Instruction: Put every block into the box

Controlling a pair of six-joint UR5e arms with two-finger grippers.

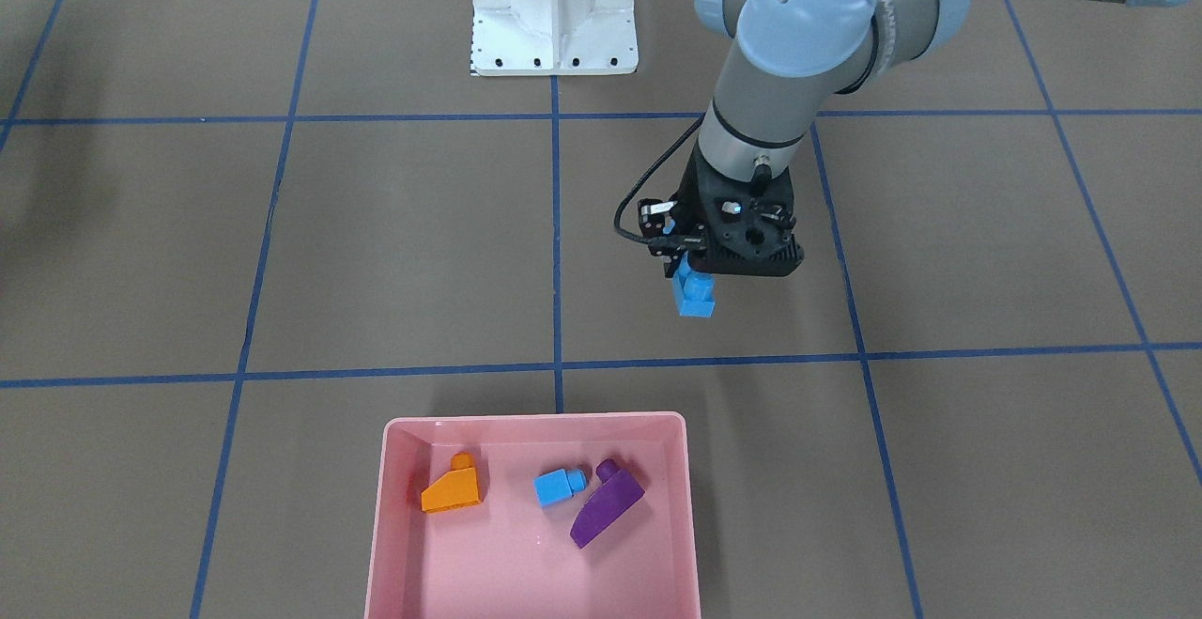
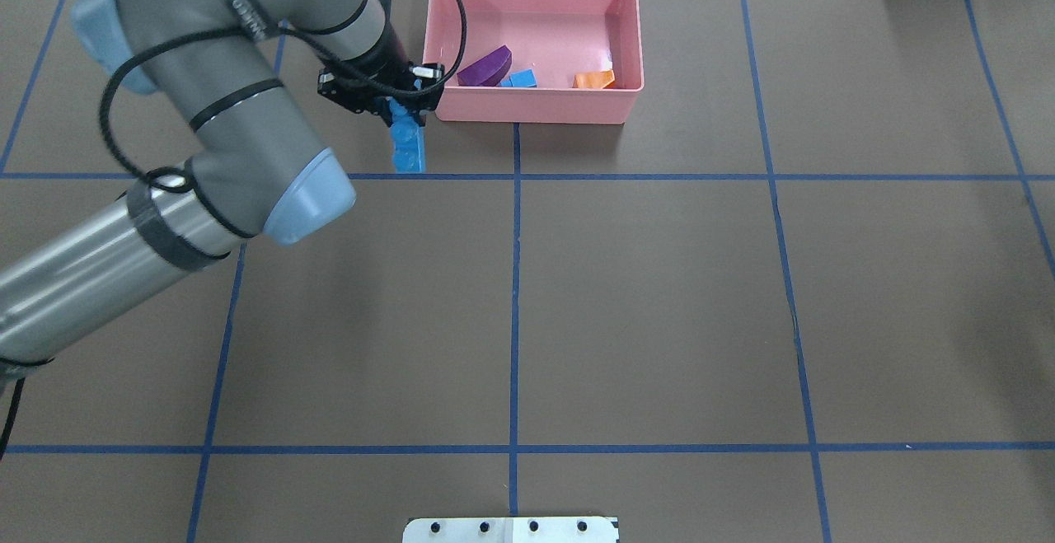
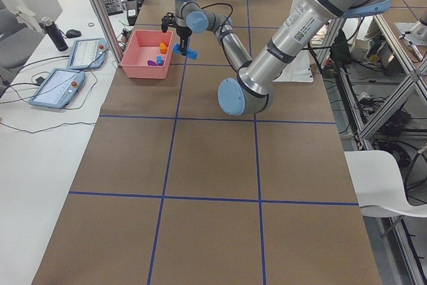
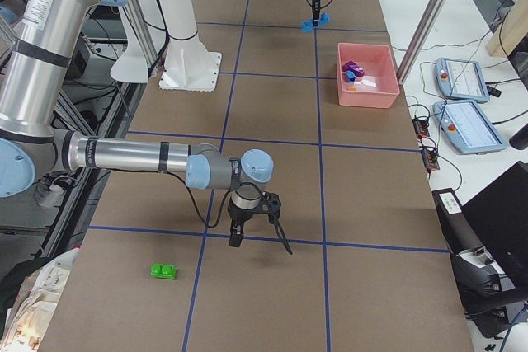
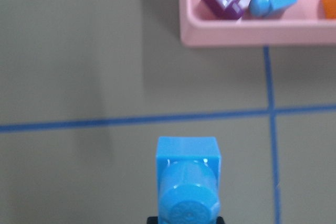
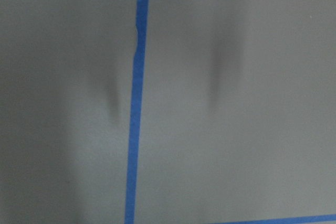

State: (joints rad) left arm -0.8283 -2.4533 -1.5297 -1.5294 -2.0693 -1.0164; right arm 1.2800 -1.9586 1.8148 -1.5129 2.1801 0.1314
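Observation:
My left gripper [image 1: 702,267] is shut on the long blue bar [image 1: 695,296], holding it level above the table just outside the pink box [image 1: 535,421]. In the overhead view the bar [image 2: 409,144] hangs left of the box's near left corner [image 2: 536,114]. The orange wedge [image 1: 453,489], small blue cube [image 1: 559,486] and purple sloped piece [image 1: 606,506] lie in the box. The green brick [image 4: 165,270] lies on the table far from the box, near my right gripper [image 4: 260,235]. I cannot tell whether the right gripper is open or shut.
The white robot base [image 1: 554,8] stands at the table's robot side. Blue tape lines grid the brown table. Two tablets [image 3: 63,85] lie on a side table beyond the box.

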